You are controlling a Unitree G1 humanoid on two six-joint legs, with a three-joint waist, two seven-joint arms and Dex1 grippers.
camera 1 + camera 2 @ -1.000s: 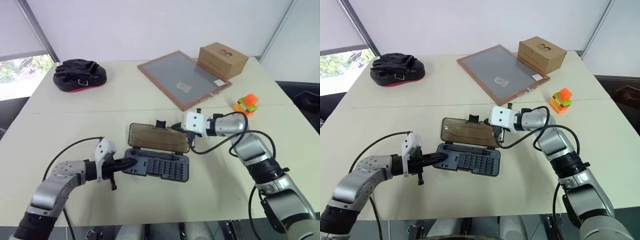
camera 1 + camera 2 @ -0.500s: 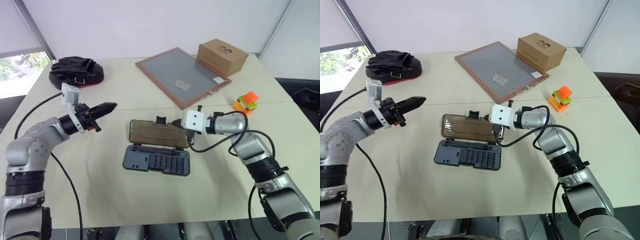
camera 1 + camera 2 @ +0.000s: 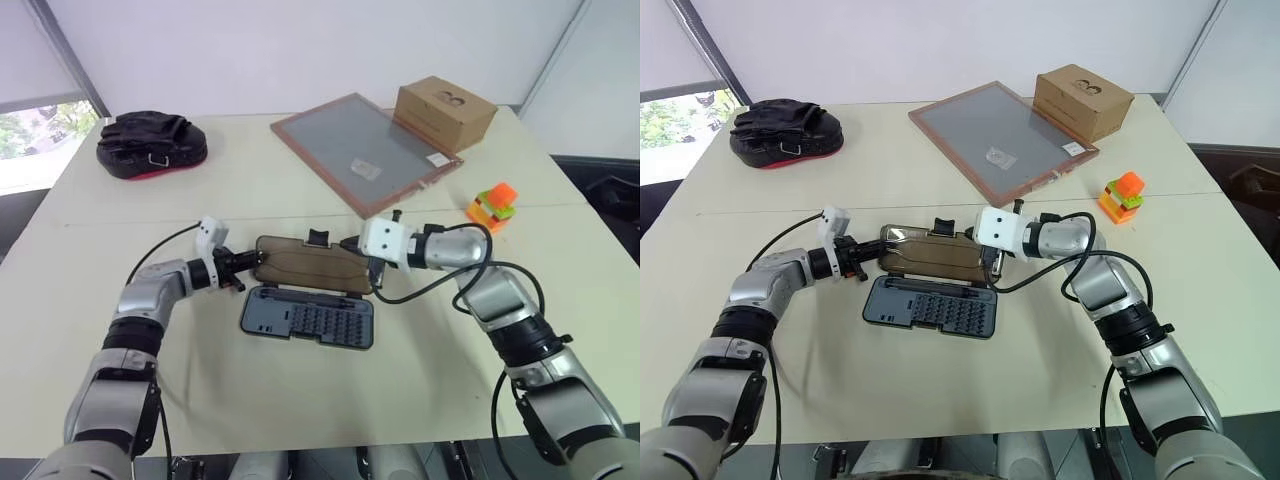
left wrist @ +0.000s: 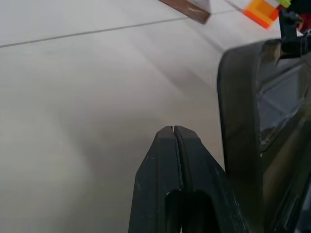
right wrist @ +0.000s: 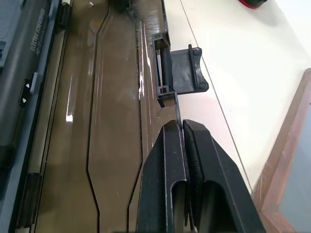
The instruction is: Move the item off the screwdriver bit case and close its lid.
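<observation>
Judging by looks, the brown translucent lid [image 3: 312,263] of the screwdriver bit case [image 3: 308,318] at table centre: thin, stiff, light, slick, best nudged at its short ends. Left gripper [image 3: 250,263] pinched together at its left end, right gripper [image 3: 375,272] likewise together at its right; toy block stack [image 3: 494,205] already off, far right.
</observation>
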